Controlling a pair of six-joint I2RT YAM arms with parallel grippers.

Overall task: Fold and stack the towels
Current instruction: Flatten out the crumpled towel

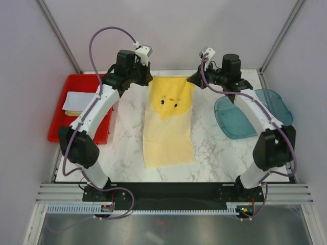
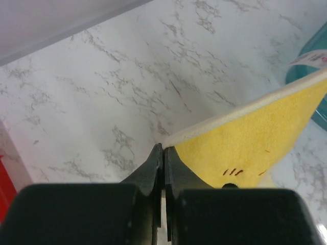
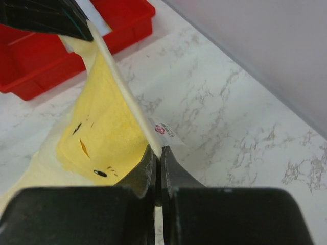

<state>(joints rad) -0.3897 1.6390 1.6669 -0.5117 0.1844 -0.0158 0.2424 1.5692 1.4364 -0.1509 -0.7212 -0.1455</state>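
The yellow towel — printed with a chick face — is held up by its far corners, its near end draped on the table. The left gripper is clamped tight on one corner, the right gripper on the other. Pale towels are seen in the red tray — at the left.

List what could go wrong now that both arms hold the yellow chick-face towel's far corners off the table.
1. The left fingers and right fingers pinch only the very corners of the yellow chick-face cloth towel; one corner could slip out, and the fold would go crooked.
2. The towel's near end lies loose on the white marble-patterned table; it may drag or bunch when pulled.
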